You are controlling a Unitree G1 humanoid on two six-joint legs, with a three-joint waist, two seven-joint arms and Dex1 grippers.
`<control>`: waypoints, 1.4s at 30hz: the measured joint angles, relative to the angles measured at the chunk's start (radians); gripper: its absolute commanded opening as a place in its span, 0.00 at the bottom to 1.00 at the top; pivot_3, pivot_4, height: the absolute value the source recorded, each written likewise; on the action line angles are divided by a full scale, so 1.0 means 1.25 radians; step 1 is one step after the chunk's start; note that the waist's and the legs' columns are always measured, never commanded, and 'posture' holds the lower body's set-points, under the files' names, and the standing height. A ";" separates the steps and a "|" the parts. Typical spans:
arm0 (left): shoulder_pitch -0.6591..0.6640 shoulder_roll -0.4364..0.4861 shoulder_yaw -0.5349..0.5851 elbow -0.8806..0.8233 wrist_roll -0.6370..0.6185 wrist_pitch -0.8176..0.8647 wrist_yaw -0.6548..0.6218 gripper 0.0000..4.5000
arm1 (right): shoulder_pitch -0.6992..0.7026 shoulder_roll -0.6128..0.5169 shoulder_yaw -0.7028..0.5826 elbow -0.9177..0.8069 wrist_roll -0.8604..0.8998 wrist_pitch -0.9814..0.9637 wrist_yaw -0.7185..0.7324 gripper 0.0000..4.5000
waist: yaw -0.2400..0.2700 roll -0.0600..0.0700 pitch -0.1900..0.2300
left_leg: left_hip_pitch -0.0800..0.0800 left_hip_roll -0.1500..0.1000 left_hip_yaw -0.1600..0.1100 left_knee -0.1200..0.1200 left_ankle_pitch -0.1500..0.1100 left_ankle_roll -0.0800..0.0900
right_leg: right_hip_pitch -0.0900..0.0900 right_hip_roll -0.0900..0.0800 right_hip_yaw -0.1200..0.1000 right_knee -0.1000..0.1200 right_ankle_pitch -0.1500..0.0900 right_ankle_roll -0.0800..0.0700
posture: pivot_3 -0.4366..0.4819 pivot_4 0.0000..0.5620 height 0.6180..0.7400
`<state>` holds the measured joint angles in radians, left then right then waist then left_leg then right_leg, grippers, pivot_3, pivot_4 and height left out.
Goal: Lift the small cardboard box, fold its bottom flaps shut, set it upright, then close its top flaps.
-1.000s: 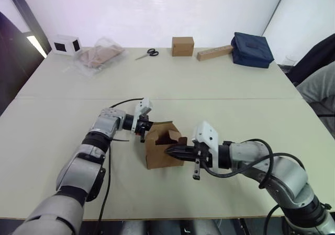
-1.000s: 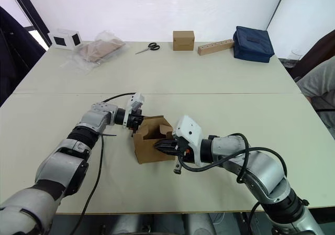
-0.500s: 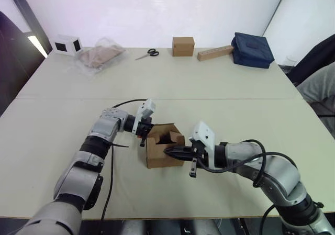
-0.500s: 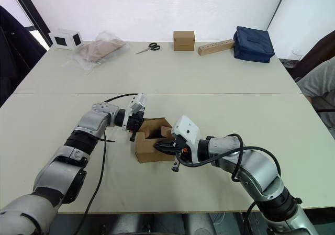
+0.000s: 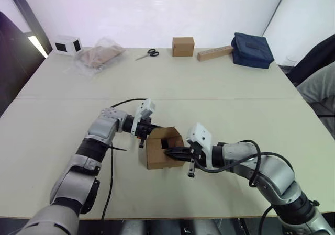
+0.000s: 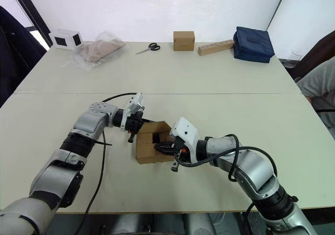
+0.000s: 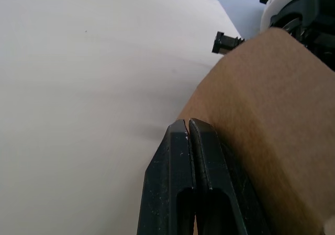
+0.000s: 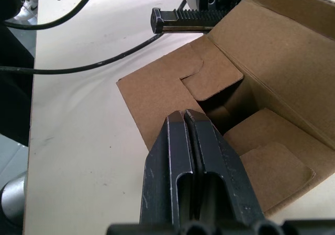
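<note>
Your small cardboard box [image 5: 161,152] sits on the worktop [image 5: 220,104] between the two arms, near the front edge, with its upward end partly folded: flaps [image 8: 209,78] lie inward over a dark gap. Your left hand [image 7: 187,127] has its fingers pressed together and rests against the box's outer wall. Your right hand [image 8: 184,119], fingers likewise together and gripping nothing, pokes at the folded flaps from the opposite side.
</note>
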<state>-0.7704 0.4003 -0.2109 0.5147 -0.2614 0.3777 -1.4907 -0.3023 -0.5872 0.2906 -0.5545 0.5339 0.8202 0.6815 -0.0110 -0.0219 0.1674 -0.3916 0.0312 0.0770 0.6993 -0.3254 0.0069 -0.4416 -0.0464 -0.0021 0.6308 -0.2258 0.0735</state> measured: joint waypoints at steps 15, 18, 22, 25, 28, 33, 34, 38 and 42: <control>0.080 0.212 0.168 -0.292 -0.201 0.278 0.027 0.01 | 0.009 0.008 -0.029 0.008 0.000 -0.003 0.001 0.00 | 0.000 0.000 0.000 | 0.001 0.001 0.000 0.000 0.000 0.000 | 0.001 -0.001 0.000 0.001 0.000 0.000 | 0.48 0.27 1.00; 0.131 0.227 0.174 -0.364 -0.250 0.341 0.031 0.01 | 0.013 0.008 -0.032 0.008 0.000 -0.005 0.001 0.00 | -0.001 0.000 0.000 | 0.001 0.001 0.000 0.000 0.000 0.000 | 0.001 -0.001 0.000 0.001 0.000 0.000 | 0.48 0.27 1.00; 0.208 0.244 0.162 -0.455 -0.276 0.370 0.045 0.01 | 0.017 0.007 -0.034 0.008 -0.002 -0.009 0.002 0.00 | -0.001 0.000 0.000 | 0.001 0.001 0.000 0.000 0.000 0.000 | 0.001 -0.001 0.000 0.001 0.000 0.000 | 0.48 0.27 1.00; 0.283 0.232 0.114 -0.487 -0.238 0.301 0.065 0.01 | 0.019 0.008 -0.034 0.008 -0.004 -0.009 -0.001 0.00 | 0.000 0.002 -0.001 | 0.003 0.001 0.001 0.000 0.000 0.000 | 0.002 -0.001 0.001 0.001 -0.002 -0.003 | 0.48 0.27 1.00; 0.311 0.200 0.080 -0.484 -0.216 0.257 0.090 0.01 | 0.019 0.008 -0.036 0.007 -0.004 -0.004 -0.006 0.00 | 0.004 -0.001 -0.001 | 0.002 0.001 0.000 0.001 0.001 -0.001 | 0.002 -0.001 0.000 0.001 -0.002 -0.003 | 0.48 0.27 1.00; 0.305 0.196 0.064 -0.485 -0.206 0.227 0.110 0.01 | 0.020 0.008 -0.038 0.005 -0.002 0.007 -0.011 0.00 | 0.002 -0.001 -0.002 | 0.006 0.001 0.000 0.000 0.001 -0.001 | 0.006 -0.002 0.000 0.001 -0.002 -0.003 | 0.48 0.27 1.00; 0.303 0.194 0.061 -0.485 -0.206 0.225 0.113 0.01 | 0.020 0.008 -0.041 0.003 -0.001 0.009 -0.012 0.00 | 0.002 -0.001 -0.002 | 0.006 0.001 0.000 0.000 0.001 -0.001 | 0.006 -0.002 0.000 0.001 -0.002 -0.003 | 0.48 0.27 1.00; 0.297 0.193 0.054 -0.484 -0.206 0.225 0.118 0.01 | 0.019 0.007 -0.064 -0.009 0.008 0.023 -0.020 0.00 | 0.001 -0.001 -0.002 | 0.006 0.001 0.000 0.000 0.001 -0.001 | 0.006 -0.001 0.000 0.001 -0.002 -0.003 | 0.48 0.27 1.00; 0.294 0.194 0.053 -0.483 -0.207 0.228 0.123 0.01 | -0.050 0.008 -0.169 -0.010 0.077 0.058 -0.030 0.00 | 0.000 0.000 -0.001 | 0.007 0.001 0.000 0.000 0.001 -0.001 | 0.006 -0.002 0.000 0.001 -0.001 -0.003 | 0.48 0.27 1.00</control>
<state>-0.4024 0.6426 -0.1447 -0.0894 -0.5202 0.6623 -1.3369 -0.3654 -0.5769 0.0799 -0.5675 0.6298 0.8927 0.6438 -0.0110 -0.0223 0.1656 -0.3834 0.0321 0.0772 0.6999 -0.3247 0.0057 -0.4339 -0.0484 -0.0016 0.6318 -0.2274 0.0696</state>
